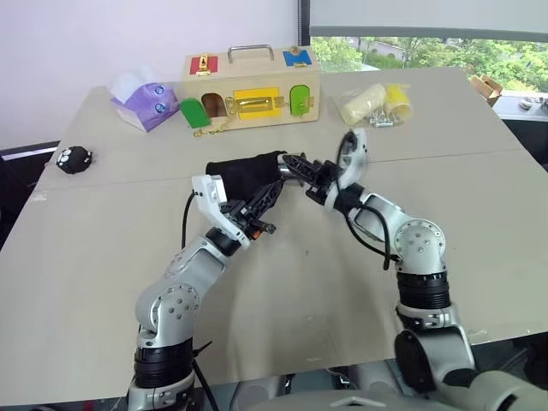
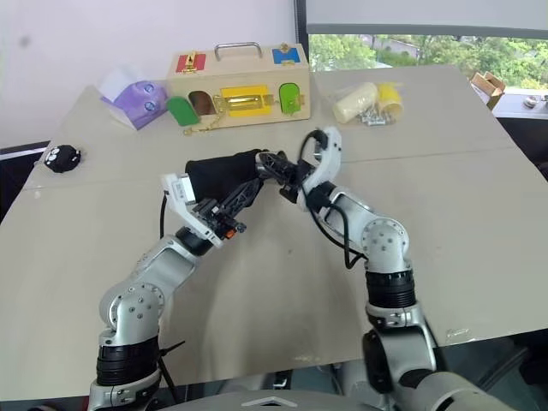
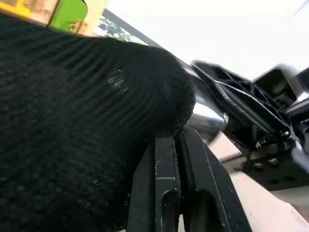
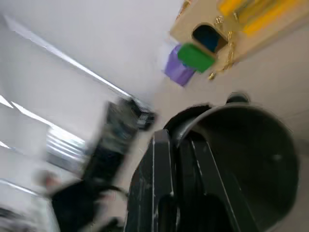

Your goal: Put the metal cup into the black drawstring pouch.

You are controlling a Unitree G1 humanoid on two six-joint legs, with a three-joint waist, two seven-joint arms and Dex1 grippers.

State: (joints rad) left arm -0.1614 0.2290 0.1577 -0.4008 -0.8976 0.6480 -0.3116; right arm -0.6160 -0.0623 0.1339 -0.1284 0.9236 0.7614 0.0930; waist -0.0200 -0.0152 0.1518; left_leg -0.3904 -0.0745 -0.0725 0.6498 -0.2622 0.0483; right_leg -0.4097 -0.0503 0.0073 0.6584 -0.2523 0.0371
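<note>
While both arms met above the table (image 1: 282, 291), the left gripper (image 1: 276, 190) pinched the edge of the black drawstring pouch (image 1: 244, 174), held off the surface. Meeting it, the right gripper (image 1: 300, 167) was clamped on the rim of the metal cup (image 3: 205, 113), whose body sat partly inside the pouch's mouth. Farther back stood a wooden latch box (image 1: 250, 86).

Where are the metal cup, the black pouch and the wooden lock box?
metal cup (image 3: 205, 113), left wrist view, shiny wall showing at the pouch's mouth.
black drawstring pouch (image 1: 244, 171), left eye view, middle of the fabric.
wooden lock box (image 1: 253, 86), left eye view, front panel.
</note>
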